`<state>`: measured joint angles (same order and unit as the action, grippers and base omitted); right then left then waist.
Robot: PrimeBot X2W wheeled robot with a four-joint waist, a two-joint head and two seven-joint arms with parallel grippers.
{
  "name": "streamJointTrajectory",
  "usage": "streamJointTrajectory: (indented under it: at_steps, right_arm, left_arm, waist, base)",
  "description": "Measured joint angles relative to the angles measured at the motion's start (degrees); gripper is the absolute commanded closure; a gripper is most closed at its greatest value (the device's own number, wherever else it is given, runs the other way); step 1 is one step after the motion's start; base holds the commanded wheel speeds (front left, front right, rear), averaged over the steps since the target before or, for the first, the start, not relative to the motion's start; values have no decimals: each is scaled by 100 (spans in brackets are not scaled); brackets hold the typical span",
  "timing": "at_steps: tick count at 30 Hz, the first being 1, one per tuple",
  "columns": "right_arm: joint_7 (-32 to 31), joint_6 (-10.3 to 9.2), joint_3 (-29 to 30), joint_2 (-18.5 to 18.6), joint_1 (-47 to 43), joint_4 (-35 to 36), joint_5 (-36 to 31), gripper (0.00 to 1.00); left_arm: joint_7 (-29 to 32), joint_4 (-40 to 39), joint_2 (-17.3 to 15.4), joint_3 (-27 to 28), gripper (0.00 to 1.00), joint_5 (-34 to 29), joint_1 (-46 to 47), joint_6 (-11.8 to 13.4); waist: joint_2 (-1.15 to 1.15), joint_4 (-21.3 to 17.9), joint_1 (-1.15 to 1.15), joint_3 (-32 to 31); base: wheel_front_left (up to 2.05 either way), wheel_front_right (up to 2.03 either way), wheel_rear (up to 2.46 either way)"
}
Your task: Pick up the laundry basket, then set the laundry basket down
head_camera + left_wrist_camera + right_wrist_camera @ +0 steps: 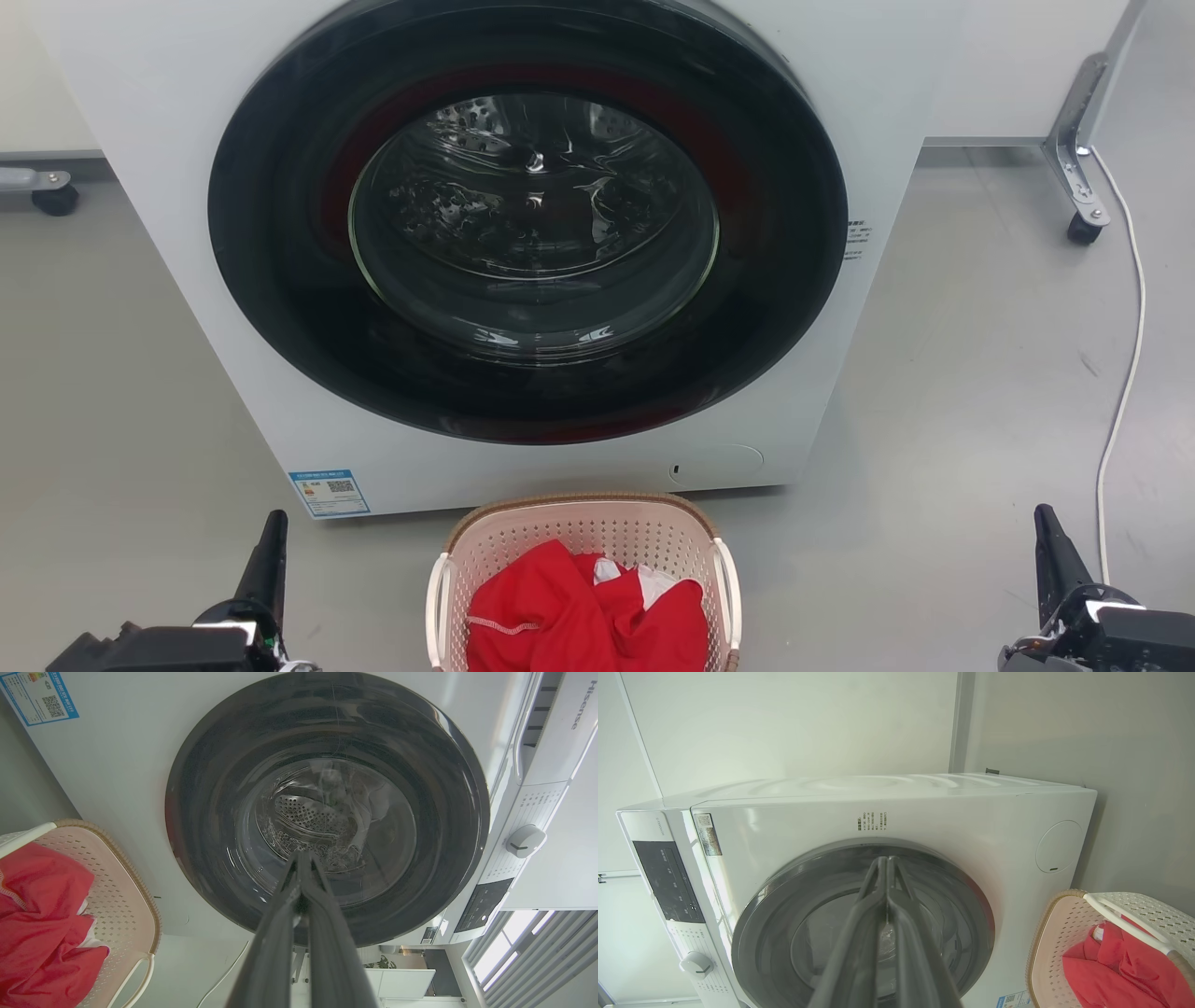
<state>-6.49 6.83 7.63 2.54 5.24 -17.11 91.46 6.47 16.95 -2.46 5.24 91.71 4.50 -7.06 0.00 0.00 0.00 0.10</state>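
Left pincer [274,523], right pincer [1046,515], laundry basket [579,530] between them, untouched

floor [980,392]: grey, smooth | washer [896,112]: white, door shut | cable [1125,373]: white, on floor | window [518,926]: daylight

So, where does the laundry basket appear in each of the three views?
Head view: laundry basket at the bottom centre.
Left wrist view: at the lower left edge.
Right wrist view: in the lower right corner.
Shared landmark: the washer door, round and dark, beside the basket in each.
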Motion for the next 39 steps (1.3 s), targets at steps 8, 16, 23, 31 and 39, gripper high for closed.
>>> streamJointTrajectory:
  at_steps: [8, 16, 23, 31, 39]
  right_arm:
    - [0, 0, 0, -1, 0, 0, 4, 100]
    - [0, 0, 0, -1, 0, -1, 5, 100]
    - [0, 0, 0, -1, 0, -1, 5, 100]
    - [0, 1, 0, -1, 0, -1, 5, 100]
    - [0, 7, 0, -1, 0, 0, 5, 100]
  left_arm:
    - [0, 0, 0, -1, 100, 0, 0, 0]
    - [0, 0, 0, -1, 100, 0, 0, 0]
    - [0, 0, 0, -1, 100, 0, 0, 0]
    - [0, 0, 0, -1, 100, 0, 0, 0]
    - [0, 0, 0, -1, 100, 0, 0, 0]
  waist:
    - [0, 0, 0, 0]
    - [0, 0, 0, 0]
    - [0, 0, 0, 0]
    - [0, 0, 0, 0]
    - [0, 0, 0, 0]
  base:
    - [0, 0, 0]
    - [0, 0, 0]
    - [0, 0, 0]
    - [0, 0, 0]
    - [0, 0, 0]
